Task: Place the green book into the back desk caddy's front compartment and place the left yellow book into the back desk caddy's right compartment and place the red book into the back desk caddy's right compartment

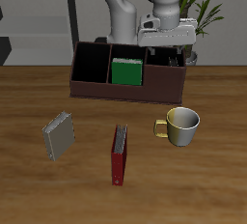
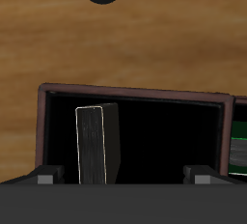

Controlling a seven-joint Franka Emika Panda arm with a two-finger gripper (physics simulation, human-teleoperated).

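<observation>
The back desk caddy (image 1: 96,91) stands at the table's back. In its front compartment the green book (image 1: 126,70) stands upright, and its edge (image 2: 241,136) shows in the wrist view. My gripper (image 1: 164,52) hangs over the right compartment (image 2: 174,141), beside the plant. It is open (image 2: 121,177), fingers wide apart. The left yellow book (image 2: 96,143), dull grey in the shadow, stands inside that compartment between the fingers and touches neither. The red book (image 1: 119,154) stands upright on the table nearer the front edge.
A grey-tan book (image 1: 58,134) lies on the table before the caddy's other end. A pale mug (image 1: 180,125) stands in front of the caddy near the red book. A potted plant (image 1: 205,15) rises behind the caddy.
</observation>
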